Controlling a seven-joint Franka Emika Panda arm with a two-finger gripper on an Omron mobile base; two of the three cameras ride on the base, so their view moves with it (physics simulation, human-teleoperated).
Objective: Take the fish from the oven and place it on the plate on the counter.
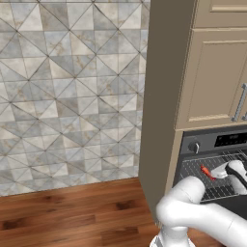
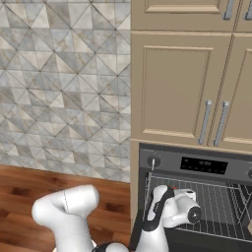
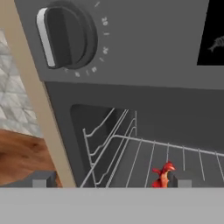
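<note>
The black oven [image 1: 212,143] [image 2: 197,165] [image 3: 144,52] stands open, its wire rack [image 3: 144,153] bare apart from the fish. The fish [image 3: 162,175] [image 1: 207,172] [image 2: 171,187], tiny and red-orange, lies on the rack toward the back left. My gripper [image 3: 111,181] [image 1: 215,173] [image 2: 170,193] is open at the oven mouth, just short of the fish. In the hand view the fish sits close to the right fingertip [image 3: 181,181], apart from the left one. The plate and the counter are out of view.
Beige cabinet doors [image 1: 212,77] [image 2: 177,88] hang above the oven, and a tall cabinet side panel [image 1: 161,96] borders it on the left. The round knob [image 3: 65,37] is just above the opening. Wood floor [image 1: 72,212] and tiled wall [image 1: 72,87] lie to the left.
</note>
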